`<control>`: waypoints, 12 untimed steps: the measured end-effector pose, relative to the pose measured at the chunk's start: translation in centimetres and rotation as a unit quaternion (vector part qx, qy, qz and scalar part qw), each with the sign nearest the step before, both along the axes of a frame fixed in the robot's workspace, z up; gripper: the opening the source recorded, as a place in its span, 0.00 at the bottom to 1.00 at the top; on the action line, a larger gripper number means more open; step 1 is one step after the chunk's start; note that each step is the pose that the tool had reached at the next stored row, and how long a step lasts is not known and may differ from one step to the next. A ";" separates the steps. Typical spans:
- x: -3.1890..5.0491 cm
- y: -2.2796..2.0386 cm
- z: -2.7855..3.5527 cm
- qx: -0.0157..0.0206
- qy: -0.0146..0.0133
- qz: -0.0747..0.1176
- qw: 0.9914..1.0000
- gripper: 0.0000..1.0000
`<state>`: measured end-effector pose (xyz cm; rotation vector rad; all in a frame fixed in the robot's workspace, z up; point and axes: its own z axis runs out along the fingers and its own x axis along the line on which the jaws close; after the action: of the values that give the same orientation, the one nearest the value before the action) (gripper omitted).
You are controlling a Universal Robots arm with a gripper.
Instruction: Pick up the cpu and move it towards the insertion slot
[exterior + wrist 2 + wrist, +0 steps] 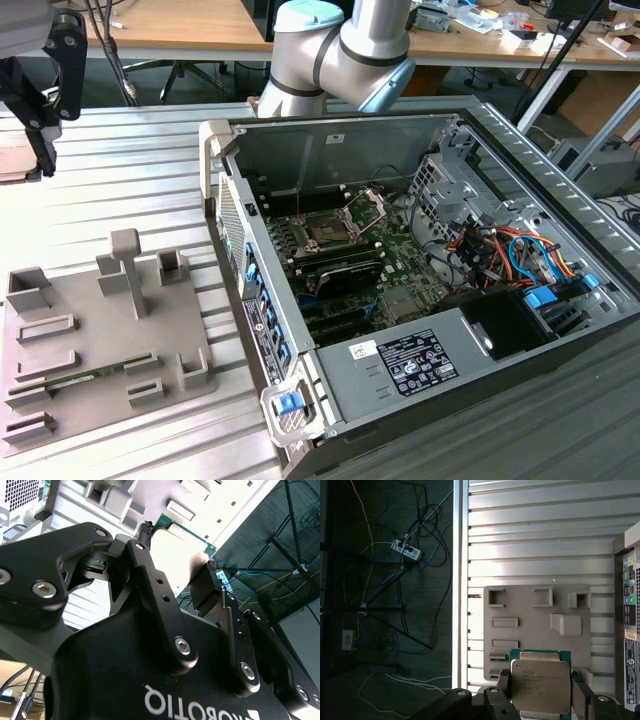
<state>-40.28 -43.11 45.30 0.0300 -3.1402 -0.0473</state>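
Gripper (540,695) pinches the cpu (540,680) by two opposite edges, held up above the grey tray (540,610). Insertion slot (326,232) lies inside the open computer case (330,140), bracket raised, at 2 o'clock from the tray in the exterior view.

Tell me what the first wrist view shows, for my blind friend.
The jaws hold the cpu by two opposite edges. Beyond it lie a grey tray on a ribbed metal table, and a dark floor with cables.
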 end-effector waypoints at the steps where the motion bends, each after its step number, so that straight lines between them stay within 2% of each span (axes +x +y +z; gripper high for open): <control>1: 0.05 0.00 0.00 0.000 0.000 0.000 1.000 0.55; 12: 0.52 0.00 0.00 0.000 0.000 0.000 1.000 0.55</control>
<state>-39.76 -43.11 45.30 0.0299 -3.1402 -0.0473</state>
